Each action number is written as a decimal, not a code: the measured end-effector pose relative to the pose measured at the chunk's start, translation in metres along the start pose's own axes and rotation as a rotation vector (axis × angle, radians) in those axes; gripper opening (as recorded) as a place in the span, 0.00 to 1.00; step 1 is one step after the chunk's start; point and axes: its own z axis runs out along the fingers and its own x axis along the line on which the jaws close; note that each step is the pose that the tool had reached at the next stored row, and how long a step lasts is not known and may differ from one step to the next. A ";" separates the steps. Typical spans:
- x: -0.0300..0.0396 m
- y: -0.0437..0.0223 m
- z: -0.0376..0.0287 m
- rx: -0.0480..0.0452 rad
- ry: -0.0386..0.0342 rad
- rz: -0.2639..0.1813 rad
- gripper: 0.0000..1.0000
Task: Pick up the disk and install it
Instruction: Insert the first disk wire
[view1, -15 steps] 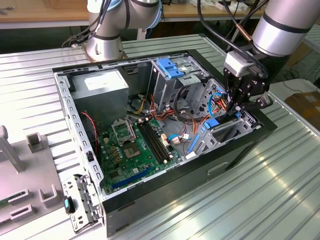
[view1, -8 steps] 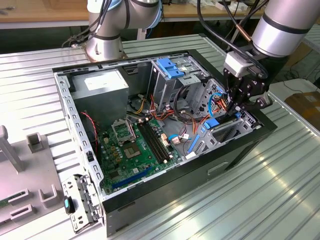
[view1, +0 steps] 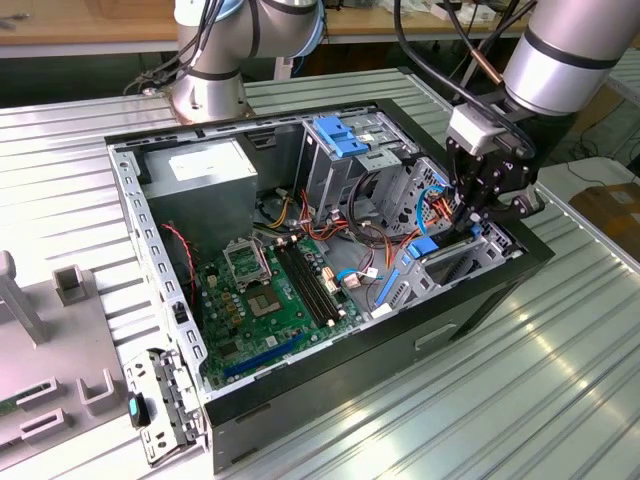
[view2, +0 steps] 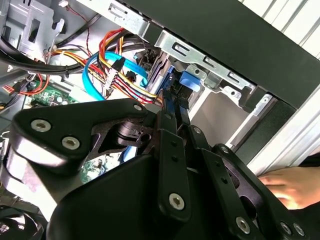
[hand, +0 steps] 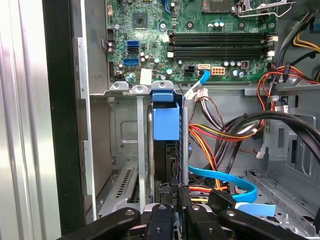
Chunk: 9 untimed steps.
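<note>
The gripper (view1: 470, 222) is hanging down inside the open computer case (view1: 480, 300), at the drive cage near the exterior view's right, and the disk (hand: 165, 150) is standing on edge in that cage slot, its blue rail tab (hand: 165, 121) poking up toward the motherboard (hand: 200, 35). In the first wrist view the fingers (hand: 172, 200) are sitting nearly closed, pinching the disk's near edge between them. My worry here: the orange, yellow and blue cables (hand: 220, 175) are lying right beside the slot, so one could be getting pinched or snagged, and a slight tilt could be jamming the rail against the cage wall. A hand (view2: 287, 185) is resting outside the case, well away from the arm. Counting up: one disk, one gripper, one case, one hand, one grey power-supply box (view1: 205, 170).
</note>
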 end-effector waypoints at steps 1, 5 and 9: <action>-0.0002 -0.0001 -0.0002 0.0000 -0.0001 0.000 0.16; -0.0004 -0.0007 -0.0003 0.0000 0.0002 0.000 0.16; -0.0004 -0.0006 0.0013 0.0000 0.0000 0.001 0.16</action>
